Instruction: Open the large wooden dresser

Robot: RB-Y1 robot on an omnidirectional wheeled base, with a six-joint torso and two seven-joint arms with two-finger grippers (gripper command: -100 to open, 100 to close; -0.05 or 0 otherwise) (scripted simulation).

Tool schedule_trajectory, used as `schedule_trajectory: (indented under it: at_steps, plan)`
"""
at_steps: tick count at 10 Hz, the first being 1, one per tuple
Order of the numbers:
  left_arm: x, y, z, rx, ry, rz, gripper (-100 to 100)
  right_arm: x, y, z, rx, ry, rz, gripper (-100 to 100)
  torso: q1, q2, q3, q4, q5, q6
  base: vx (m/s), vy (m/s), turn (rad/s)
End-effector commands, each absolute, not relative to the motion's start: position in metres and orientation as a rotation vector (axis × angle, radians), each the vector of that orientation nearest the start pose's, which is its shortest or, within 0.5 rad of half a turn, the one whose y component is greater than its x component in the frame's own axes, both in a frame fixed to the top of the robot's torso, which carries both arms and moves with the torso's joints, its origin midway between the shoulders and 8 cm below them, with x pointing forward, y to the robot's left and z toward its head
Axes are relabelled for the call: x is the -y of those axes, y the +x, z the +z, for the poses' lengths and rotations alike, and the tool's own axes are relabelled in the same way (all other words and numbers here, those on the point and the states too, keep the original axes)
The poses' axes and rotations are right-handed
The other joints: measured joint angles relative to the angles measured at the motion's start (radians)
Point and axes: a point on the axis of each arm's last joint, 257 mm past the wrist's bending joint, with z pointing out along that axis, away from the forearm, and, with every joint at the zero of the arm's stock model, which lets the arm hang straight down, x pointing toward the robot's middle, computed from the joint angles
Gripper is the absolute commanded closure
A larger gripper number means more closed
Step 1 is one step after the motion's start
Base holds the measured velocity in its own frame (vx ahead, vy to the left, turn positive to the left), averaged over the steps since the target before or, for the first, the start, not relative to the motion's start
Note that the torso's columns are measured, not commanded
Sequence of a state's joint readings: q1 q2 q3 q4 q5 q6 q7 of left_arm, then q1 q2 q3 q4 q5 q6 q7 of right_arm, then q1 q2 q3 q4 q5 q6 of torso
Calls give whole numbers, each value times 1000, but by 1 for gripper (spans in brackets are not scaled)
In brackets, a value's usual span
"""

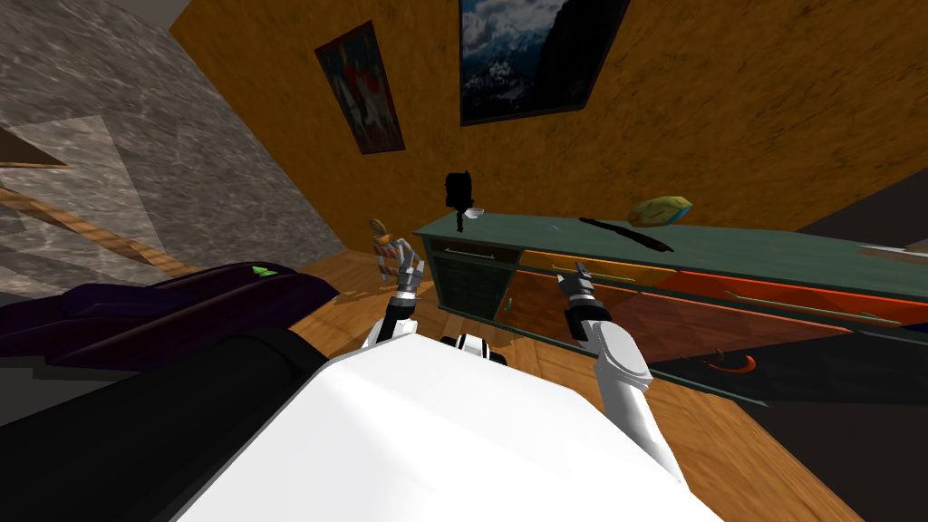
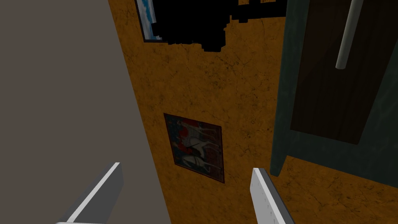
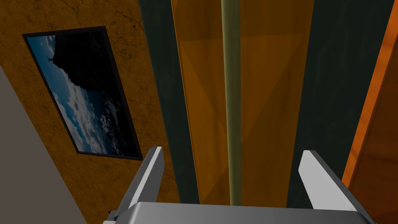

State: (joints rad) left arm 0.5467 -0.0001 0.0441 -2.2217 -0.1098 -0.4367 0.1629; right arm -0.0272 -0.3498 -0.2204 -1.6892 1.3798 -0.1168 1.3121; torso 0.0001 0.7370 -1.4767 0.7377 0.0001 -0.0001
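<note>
The dresser [image 1: 725, 243], a long low unit with a dull green frame and smooth orange fronts, is set against the mottled ochre wall [image 1: 725, 109] ahead. The right tool [image 3: 233, 152] is held with blades apart, the slim round olive handle [image 3: 232, 89] of the amber drawer [image 3: 268, 97] lined up between them. The bar should be taken deep between the blades and clamped squarely before a straight pull is made. The left tool [image 2: 186, 168], also spread, is parked beside the dresser's end.

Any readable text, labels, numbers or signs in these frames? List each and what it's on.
None readable.
On the dresser: no label or brand.
The horse picture and the mountain picture on the wall: images only, no caption.
A green mark on the dark couch: too small to read.
</note>
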Motion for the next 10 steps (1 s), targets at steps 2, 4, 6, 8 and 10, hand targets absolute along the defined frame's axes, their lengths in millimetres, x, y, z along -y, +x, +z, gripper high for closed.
schedule_trajectory:
  at_steps: [2, 4, 6, 8, 10]
  plan:
    - [-295, 358, -31, -737, -791, -1278, 0, 377, 540, -103, -1128, -989, -1260, 100, -1, 2, 1, 1, 0, 0, -10, -9, 9]
    - [-295, 358, -31, -737, -791, -1278, 0, 374, 540, -102, -1124, -988, -1261, 100, -5, 5, 3, 0, -2, 0, -50, -59, 30]
    - [-295, 358, -31, -737, -791, -1278, 0, 381, 541, -98, -1117, -997, -1249, 100, 0, 6, 3, 1, -1, 5, -157, 70, -66]
    - [-295, 358, -31, -737, -791, -1278, 0, 387, 542, -94, -1113, -1001, -1243, 100, -2, 6, 4, 3, 0, 3, -177, 78, -62]
    - [-295, 358, -31, -737, -791, -1278, 0, 397, 545, -94, -1119, -1014, -1231, -100, -1, 0, 0, 3, 2, 0, -54, 52, -28]
